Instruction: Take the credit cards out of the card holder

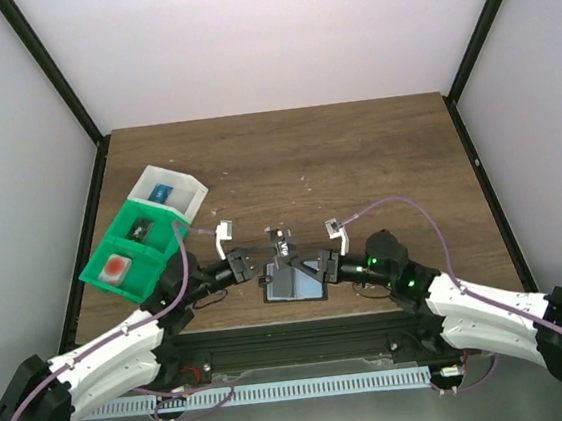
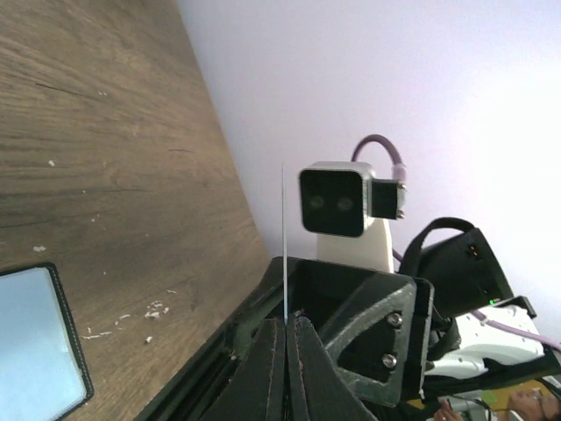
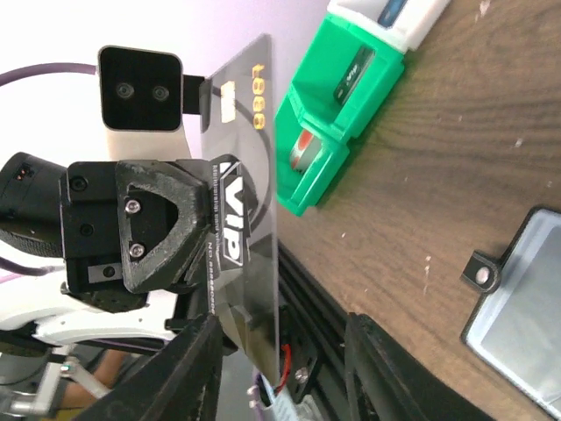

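The left hand [image 2: 285, 329] is clamped on a grey credit card [image 3: 250, 175] (marked VIP). The right hand [image 3: 280, 331] is spread wide either side of it, above the open card holder [image 1: 294, 285].

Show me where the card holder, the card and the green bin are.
card holder [image 1: 294, 287]: top view, grey-blue inner panel.
card [image 3: 256, 175]: right wrist view, grey face above VIP print.
green bin [image 1: 154, 266]: top view, right side wall.
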Motion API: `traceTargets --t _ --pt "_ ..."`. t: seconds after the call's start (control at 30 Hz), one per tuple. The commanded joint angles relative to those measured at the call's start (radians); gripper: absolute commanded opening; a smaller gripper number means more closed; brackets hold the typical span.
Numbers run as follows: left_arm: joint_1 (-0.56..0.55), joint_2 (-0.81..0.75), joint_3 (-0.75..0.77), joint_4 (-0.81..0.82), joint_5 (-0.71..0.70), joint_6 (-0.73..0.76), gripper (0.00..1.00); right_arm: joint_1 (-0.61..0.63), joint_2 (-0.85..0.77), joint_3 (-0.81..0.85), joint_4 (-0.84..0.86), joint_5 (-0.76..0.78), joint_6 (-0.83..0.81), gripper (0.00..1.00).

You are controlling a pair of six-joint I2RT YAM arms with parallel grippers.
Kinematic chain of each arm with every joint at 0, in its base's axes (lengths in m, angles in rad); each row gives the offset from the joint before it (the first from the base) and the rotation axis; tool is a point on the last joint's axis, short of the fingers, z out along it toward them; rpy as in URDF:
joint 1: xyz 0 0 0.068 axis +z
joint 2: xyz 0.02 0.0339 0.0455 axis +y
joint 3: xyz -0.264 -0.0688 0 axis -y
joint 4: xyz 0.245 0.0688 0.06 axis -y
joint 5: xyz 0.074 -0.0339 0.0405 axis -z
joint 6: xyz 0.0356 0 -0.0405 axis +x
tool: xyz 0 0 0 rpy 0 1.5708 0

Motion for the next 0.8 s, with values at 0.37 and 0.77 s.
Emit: traceTargets --t 0.37,0.77 --pt "0.009 -0.057 0.081 -0.21 0.159 0.144 0.47 -0.001 -0.071 0.042 -0.131 -0.24 -0.209 0.0" --pt "0.01 -0.084 0.183 -0.428 0.404 0.298 0.45 -0.001 -0.142 0.151 -0.447 -0.462 -0.404 0.0"
